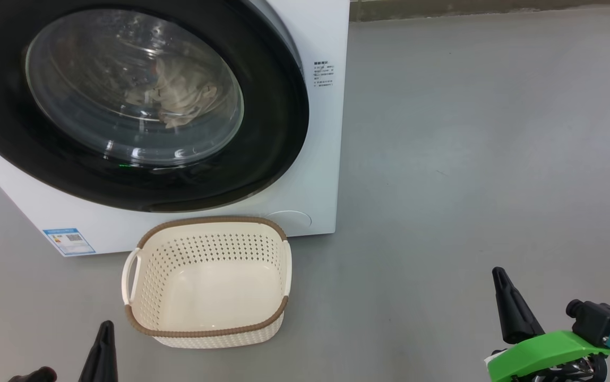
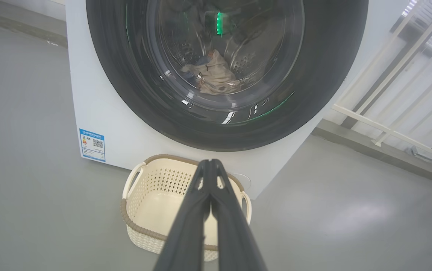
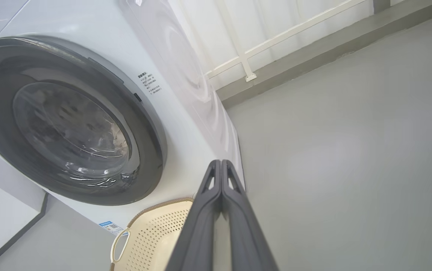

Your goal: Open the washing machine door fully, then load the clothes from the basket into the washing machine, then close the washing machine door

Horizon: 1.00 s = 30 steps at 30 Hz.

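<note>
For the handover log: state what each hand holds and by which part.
Nothing is held: the left hand and the right hand are both shut and empty.

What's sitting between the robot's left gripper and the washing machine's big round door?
The empty basket sits between the left gripper and the washing machine door; the left wrist view shows it.
</note>
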Tool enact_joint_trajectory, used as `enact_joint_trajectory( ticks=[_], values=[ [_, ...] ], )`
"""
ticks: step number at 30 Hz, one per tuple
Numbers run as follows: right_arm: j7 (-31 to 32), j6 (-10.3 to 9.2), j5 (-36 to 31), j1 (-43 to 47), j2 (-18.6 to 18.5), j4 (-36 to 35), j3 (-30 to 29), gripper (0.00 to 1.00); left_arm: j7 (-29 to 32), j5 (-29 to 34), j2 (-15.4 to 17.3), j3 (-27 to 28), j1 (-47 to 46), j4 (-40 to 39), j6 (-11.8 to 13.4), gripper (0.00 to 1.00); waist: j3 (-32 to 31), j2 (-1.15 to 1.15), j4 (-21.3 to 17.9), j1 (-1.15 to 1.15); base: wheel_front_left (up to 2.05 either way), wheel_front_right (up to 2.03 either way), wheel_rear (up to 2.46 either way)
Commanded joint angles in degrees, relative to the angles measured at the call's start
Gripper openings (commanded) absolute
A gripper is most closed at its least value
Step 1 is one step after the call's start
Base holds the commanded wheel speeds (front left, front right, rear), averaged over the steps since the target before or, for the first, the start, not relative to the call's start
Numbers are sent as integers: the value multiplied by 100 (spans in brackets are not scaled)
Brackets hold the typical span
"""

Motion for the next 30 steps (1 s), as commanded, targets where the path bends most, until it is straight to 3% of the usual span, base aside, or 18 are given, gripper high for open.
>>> enact_joint_trajectory(
  ticks=[1,30],
  values=[
    [24,0,106,-189,-32,-150,-54,0,22,-105,83,86,-162,-172,29,0,-1,0,2,0,0,0,0],
    [457,0,1718,-265,-34,-192,-260,0,506,-1698,-91,295,-290,-313,76,0,-51,0,72,0,0,0,0]
  ],
)
